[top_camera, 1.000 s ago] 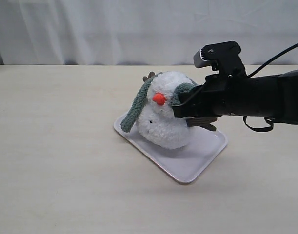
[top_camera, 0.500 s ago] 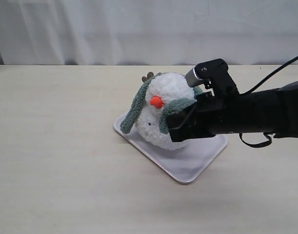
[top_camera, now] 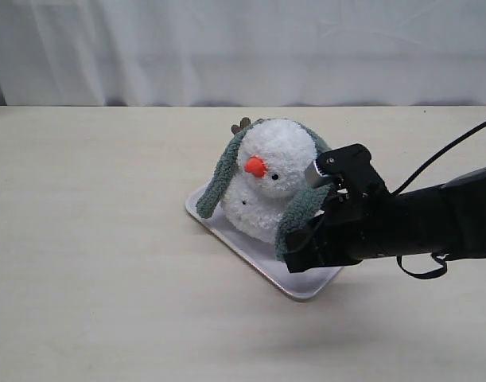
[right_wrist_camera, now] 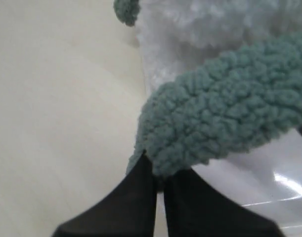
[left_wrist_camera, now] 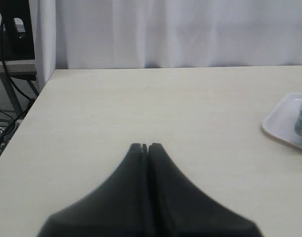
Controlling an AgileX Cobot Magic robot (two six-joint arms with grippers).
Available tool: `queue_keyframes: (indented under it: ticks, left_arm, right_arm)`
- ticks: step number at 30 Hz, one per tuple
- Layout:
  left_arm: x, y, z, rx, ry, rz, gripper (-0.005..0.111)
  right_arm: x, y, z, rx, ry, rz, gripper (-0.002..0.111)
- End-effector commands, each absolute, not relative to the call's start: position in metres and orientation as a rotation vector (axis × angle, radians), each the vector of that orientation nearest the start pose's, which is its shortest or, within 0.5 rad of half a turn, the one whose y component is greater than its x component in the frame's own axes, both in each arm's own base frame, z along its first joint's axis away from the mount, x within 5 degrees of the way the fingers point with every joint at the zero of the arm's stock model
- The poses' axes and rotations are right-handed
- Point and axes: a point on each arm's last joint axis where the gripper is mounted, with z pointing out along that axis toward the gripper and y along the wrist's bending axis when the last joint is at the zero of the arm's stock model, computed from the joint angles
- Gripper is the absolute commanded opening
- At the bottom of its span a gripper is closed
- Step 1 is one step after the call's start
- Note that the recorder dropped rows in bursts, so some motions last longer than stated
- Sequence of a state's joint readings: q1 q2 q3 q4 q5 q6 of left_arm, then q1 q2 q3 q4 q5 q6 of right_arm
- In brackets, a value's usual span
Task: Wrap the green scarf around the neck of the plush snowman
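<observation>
The plush snowman (top_camera: 270, 179) sits upright on the white tray (top_camera: 306, 280), orange nose facing front-left. The green scarf (top_camera: 220, 177) is draped over the back of its head; one end hangs down on the left, the other end (top_camera: 300, 216) comes down on the right. My right gripper (top_camera: 294, 256) is shut on that right end, low over the tray's front part; the right wrist view shows the scarf (right_wrist_camera: 225, 108) pinched at the gripper (right_wrist_camera: 159, 174). My left gripper (left_wrist_camera: 147, 146) is shut on nothing, hovering over bare table away from the snowman.
The tray's corner (left_wrist_camera: 286, 123) shows at the edge of the left wrist view. A white curtain (top_camera: 243, 48) hangs behind the table. The table's far-left edge (left_wrist_camera: 22, 123) drops off toward cables and a stand.
My right gripper has carried the scarf's right end forward and down, from beside the snowman's head to low over the tray in front. The snowman's head has barely moved.
</observation>
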State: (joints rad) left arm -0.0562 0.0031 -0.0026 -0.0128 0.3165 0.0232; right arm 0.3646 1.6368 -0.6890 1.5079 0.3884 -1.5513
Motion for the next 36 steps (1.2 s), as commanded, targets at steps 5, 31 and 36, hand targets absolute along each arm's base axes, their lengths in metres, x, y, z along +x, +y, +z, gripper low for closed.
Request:
queue_keyframes:
  ticks: [5,31,36]
  left_arm:
    - [0.054,-0.003,0.185,0.059,1.791,-0.033,0.000]
    - [0.054,-0.003,0.185,0.059,1.791,-0.033,0.000]
    - [0.054,-0.003,0.185,0.059,1.791,-0.033,0.000]
  right_arm:
    - [0.261,0.136,0.142,-0.735,2.409,0.597,0.004]
    - [0.226,0.160,0.161,-1.020,2.399,1.217,0.049]
    - [0.221,0.167,0.143,-1.018,2.467,0.939,0.046]
